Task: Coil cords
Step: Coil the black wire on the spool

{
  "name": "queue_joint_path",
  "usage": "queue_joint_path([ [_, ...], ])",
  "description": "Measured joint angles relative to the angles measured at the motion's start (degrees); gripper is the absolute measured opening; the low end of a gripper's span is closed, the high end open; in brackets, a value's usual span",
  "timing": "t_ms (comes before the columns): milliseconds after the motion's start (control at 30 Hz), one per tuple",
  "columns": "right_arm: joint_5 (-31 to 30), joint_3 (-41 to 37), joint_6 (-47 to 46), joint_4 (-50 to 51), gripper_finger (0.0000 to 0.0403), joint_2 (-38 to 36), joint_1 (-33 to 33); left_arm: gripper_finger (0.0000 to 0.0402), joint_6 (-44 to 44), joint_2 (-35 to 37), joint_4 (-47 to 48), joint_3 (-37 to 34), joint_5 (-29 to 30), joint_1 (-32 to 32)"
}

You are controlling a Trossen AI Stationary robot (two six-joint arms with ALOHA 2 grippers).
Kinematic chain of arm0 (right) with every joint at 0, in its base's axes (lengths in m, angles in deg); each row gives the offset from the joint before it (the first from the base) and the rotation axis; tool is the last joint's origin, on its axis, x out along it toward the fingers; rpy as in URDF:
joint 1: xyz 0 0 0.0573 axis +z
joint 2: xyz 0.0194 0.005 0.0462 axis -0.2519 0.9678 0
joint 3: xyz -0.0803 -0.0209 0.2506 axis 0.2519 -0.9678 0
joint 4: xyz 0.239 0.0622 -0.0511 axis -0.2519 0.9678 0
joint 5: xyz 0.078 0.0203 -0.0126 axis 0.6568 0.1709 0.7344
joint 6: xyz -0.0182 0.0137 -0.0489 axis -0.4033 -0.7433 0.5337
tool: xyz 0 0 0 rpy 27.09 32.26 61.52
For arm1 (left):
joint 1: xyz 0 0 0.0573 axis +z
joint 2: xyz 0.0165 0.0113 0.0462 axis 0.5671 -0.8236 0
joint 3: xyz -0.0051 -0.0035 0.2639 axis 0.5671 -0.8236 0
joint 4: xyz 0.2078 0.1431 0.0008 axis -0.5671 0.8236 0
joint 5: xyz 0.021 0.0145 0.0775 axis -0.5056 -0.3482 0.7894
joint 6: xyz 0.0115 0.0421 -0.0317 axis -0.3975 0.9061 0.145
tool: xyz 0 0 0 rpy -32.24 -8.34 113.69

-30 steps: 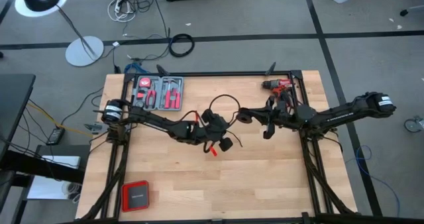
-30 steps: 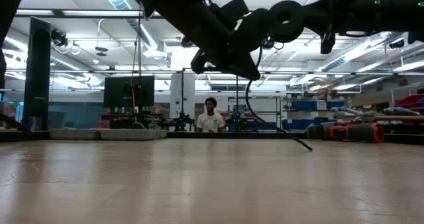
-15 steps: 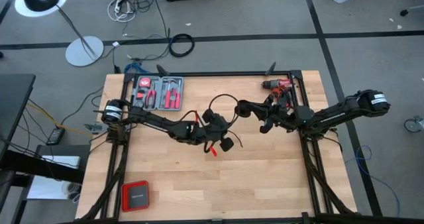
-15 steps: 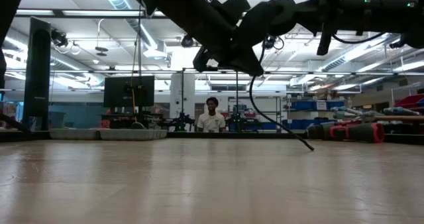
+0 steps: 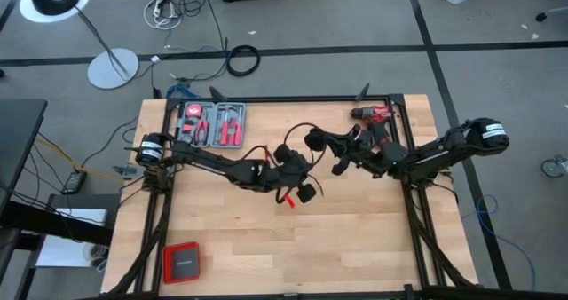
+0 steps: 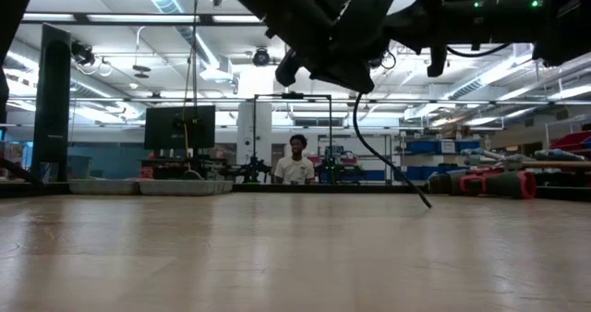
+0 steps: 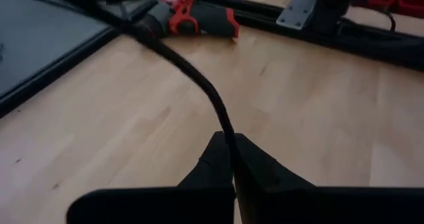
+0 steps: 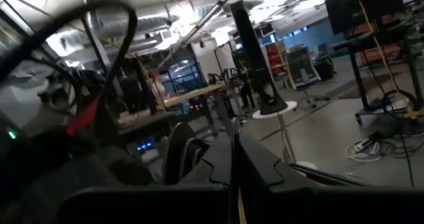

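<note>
Cord pinched between closed left gripper jaws, held above table centre, arcing toward red drill. Right gripper shut just beside loop, drill side; hold on cord not discernible. Risks judged: slack springing open, thin cord slipping from pinch, grippers colliding so close together.

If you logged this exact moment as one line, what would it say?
task: coil cords | left gripper: shut on cord, above table centre | right gripper: shut, raised beside it | coiling unfinished
</note>
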Motion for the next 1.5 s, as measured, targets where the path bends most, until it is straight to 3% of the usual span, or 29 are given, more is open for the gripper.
queue_joint_path([
  [333, -2.5, 1.3, 1.4, 1.9, 0.0005, 5.1, 1.8, 0.0000, -1.2, 0.0, 12.0, 7.4, -1.4, 0.5],
  [1000, -4.9, 1.3, 9.0, 9.4, 0.0005, 5.6, 4.9, 0.0001, 0.3, 0.0, 18.0, 11.4, -4.7, 1.8],
  [1500, -4.5, 1.3, 12.5, 18.7, 0.0004, 2.6, 6.5, 0.0001, 0.5, -0.1, 17.4, 12.7, -7.5, 1.9],
])
